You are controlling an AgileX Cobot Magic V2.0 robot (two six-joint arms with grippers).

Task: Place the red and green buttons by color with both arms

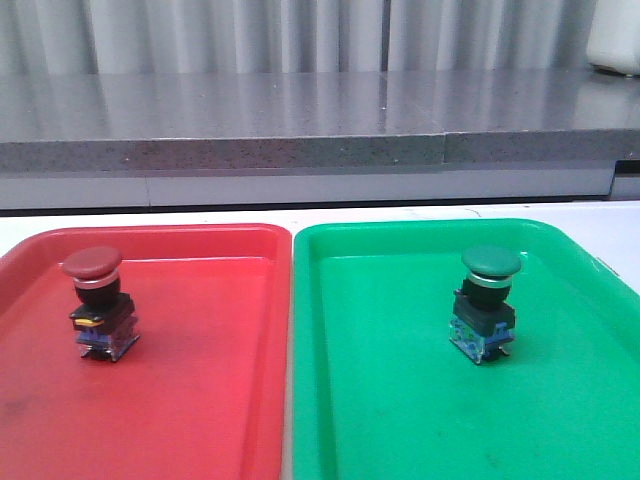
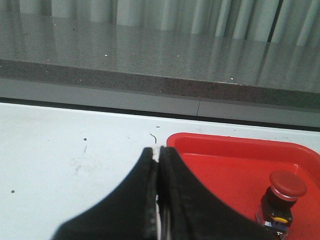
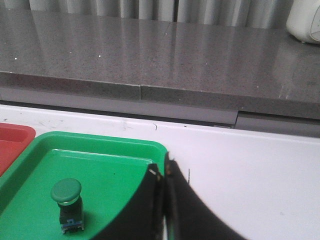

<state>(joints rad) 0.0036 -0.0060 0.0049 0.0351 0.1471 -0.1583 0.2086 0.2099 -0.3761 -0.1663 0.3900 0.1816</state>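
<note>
On the white table [image 1: 150, 212], two trays sat side by side: the red tray [image 1: 200, 400] held one red button [image 1: 95, 303], the green tray [image 1: 400, 400] one green button [image 1: 487, 303]. Both the left gripper [image 2: 158, 155] and the right gripper [image 3: 162, 170] were pressed closed, holding nothing.

We see only our fingertips: the left gripper [image 2: 158, 156] ends in two matte black, curved, claw-like fingers tapering to points. The right gripper [image 3: 163, 167] matches, with a pale fleck, possibly worn paint, at one tip. No cables or screws show.
</note>
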